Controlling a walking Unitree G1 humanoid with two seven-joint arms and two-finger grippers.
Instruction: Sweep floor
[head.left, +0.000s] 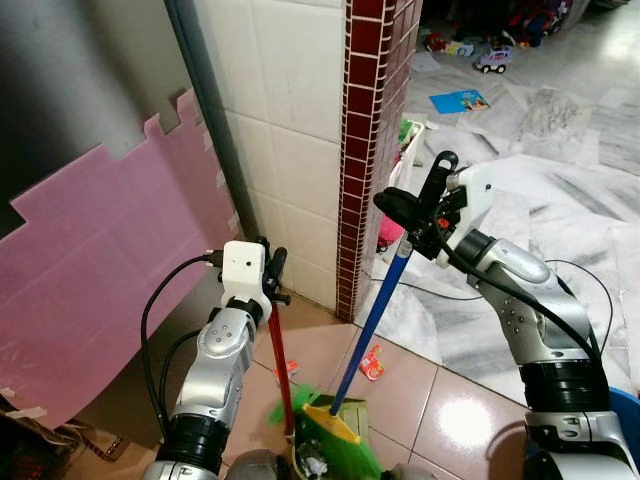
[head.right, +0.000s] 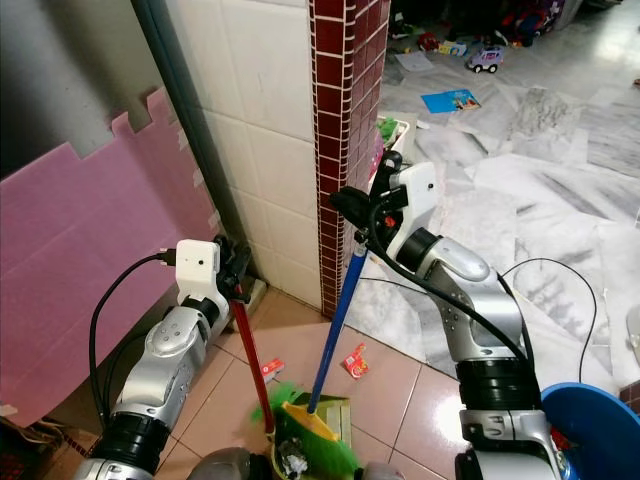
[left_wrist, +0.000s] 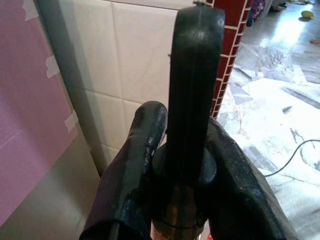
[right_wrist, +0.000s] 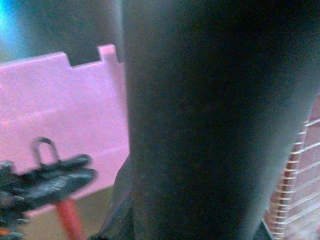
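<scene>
My right gripper (head.left: 412, 222) is shut on the top of a blue broom handle (head.left: 372, 322). The handle slants down to a yellow broom head (head.left: 333, 421) with green bristles (head.right: 318, 447) on the tan floor tiles by my feet. My left gripper (head.left: 271, 272) is shut on a red handle (head.left: 281, 370) that runs down beside the broom head; its lower end is hidden among the bristles. In the left wrist view both fingers (left_wrist: 142, 150) clamp the handle's black end (left_wrist: 192, 75). A red wrapper (head.left: 372, 362) lies on the tile to the right of the broom.
A pink foam mat (head.left: 90, 260) leans on the wall at left. A white tiled wall and a red brick pillar (head.left: 365, 150) stand straight ahead. Marble floor with a black cable (head.left: 590, 275) opens to the right. A blue bin (head.right: 600, 430) is at lower right; toys (head.left: 493, 58) lie far back.
</scene>
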